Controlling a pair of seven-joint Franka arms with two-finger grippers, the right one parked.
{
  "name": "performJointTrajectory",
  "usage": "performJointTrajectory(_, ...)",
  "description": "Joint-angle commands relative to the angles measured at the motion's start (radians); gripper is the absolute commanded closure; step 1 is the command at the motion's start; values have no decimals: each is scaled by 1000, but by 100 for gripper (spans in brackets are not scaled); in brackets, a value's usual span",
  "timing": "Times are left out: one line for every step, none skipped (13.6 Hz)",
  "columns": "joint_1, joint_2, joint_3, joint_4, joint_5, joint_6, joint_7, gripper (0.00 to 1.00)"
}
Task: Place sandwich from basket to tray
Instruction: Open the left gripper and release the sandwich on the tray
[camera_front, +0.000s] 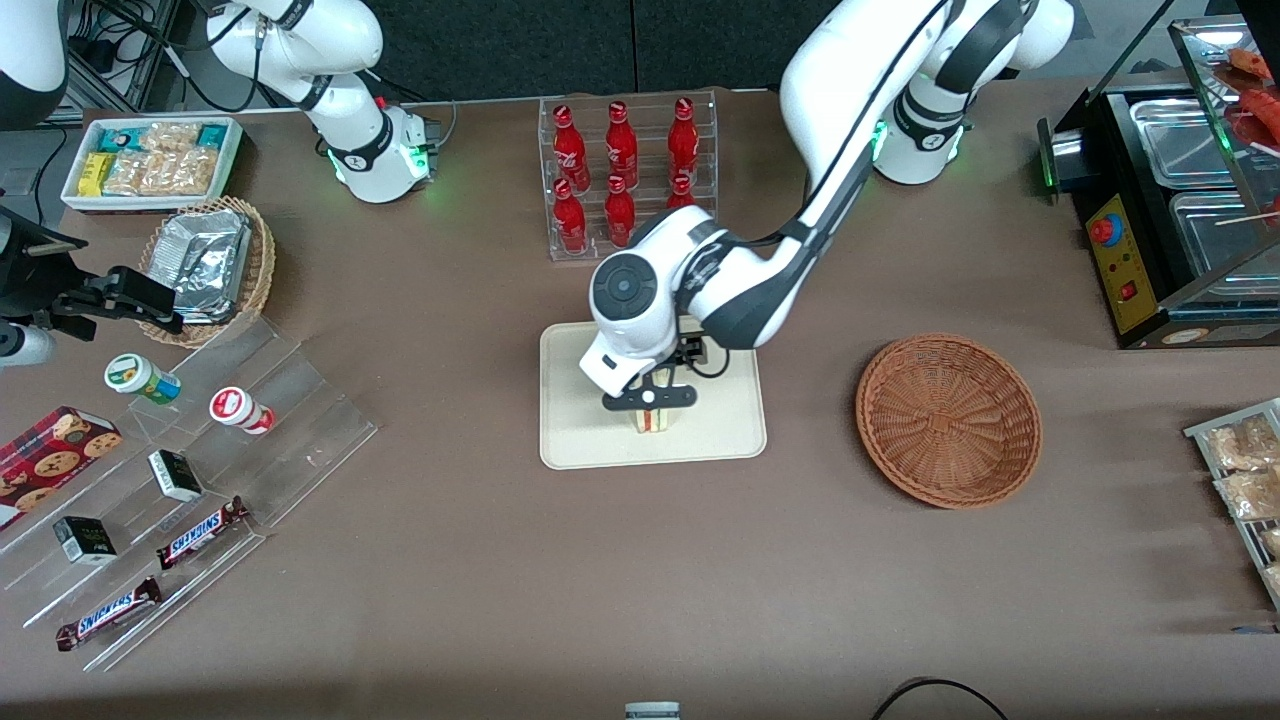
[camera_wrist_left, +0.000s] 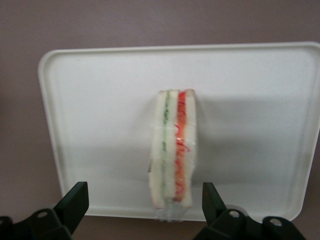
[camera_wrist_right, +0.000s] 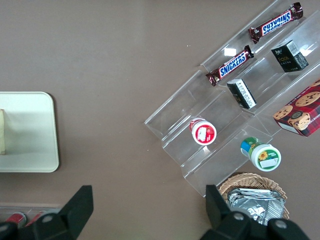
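The sandwich (camera_front: 652, 420) stands on its edge on the cream tray (camera_front: 580, 440), about in the middle, its red and green filling stripes showing in the wrist view (camera_wrist_left: 174, 150). My left gripper (camera_front: 650, 400) hangs well above it, open, with its fingers clear of the sandwich. The tray (camera_wrist_left: 100, 100) fills most of the wrist view. The reddish-brown wicker basket (camera_front: 948, 420) sits empty beside the tray, toward the working arm's end of the table.
A clear rack of red bottles (camera_front: 625, 175) stands farther from the camera than the tray. An acrylic stepped stand (camera_front: 200, 470) with snack bars, a tan foil-pack basket (camera_front: 210, 265) and a white snack bin (camera_front: 150, 160) lie toward the parked arm's end. A hot-food case (camera_front: 1180, 200) stands toward the working arm's end.
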Motion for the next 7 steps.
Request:
performJointTrajectory(72, -92, -1, -81, -3, -36, -1, 0)
performJointTrajectory(105, -118, -3, -105, -3, -36, 8, 0)
performJointTrajectory(141, -137, -4, -121, -3, -36, 10, 0)
performJointTrajectory(168, -157, -4, -136, -3, -36, 16, 0)
performJointTrajectory(202, -175, -4, -148, -5, -36, 34, 0)
performJointTrajectory(236, -198, -4, -170, -28, -39, 63, 0)
performJointTrajectory(268, -232, -4, -199, -51, -41, 114, 0)
